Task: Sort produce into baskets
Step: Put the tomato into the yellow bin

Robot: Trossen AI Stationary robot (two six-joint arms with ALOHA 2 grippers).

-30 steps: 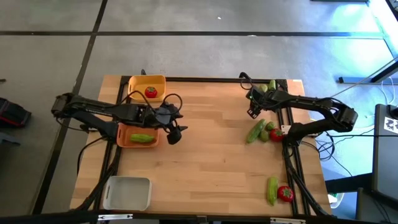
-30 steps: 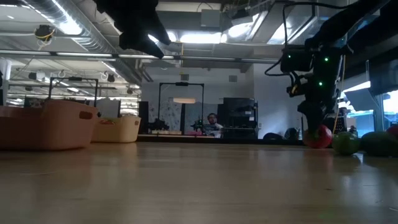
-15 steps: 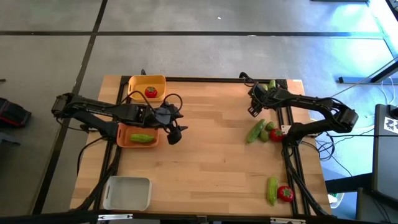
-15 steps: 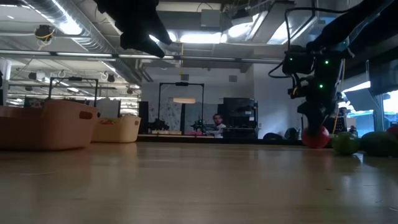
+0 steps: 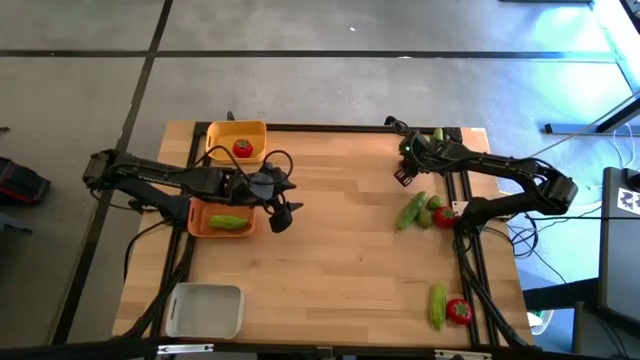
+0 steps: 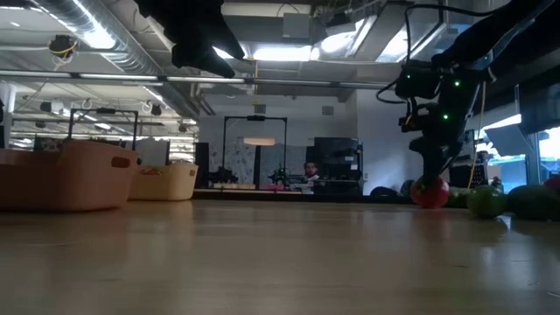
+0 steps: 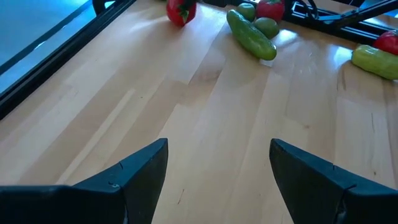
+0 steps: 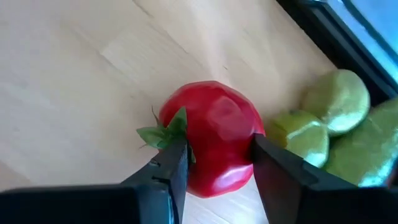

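White-grey shallow plastic basket point(image 5: 204, 310): near-left corner of the pale wooden table point(image 5: 330, 250); nothing in it.
Orange shallow plastic basket point(image 5: 222, 217): left side of the table; one elongated green cucumber-like piece point(image 5: 228, 222) lies in it.
Yellow shallow plastic basket point(image 5: 236, 139): far-left part of the table, beyond the orange one; holds one small red tomato-like piece point(image 5: 242, 149).
Left gripper point(image 5: 281, 211): above bare wood just right of the orange basket; fingers spread wide, nothing between them.
Right gripper point(image 8: 214, 165): far-right part of the table, low over the wood; fingers clamped on either flank of a glossy red round tomato point(image 8: 213, 143) with a green leafy stalk; the tomato is at table level.
Two pale-green lime-like pieces point(image 8: 323, 118): just beside the gripped tomato.
Middle-right cluster point(image 5: 425, 210): long green cucumber, limes and red tomato close together.
Near-right pair point(image 5: 448, 307): green cucumber touching a red tomato by the table's edge.
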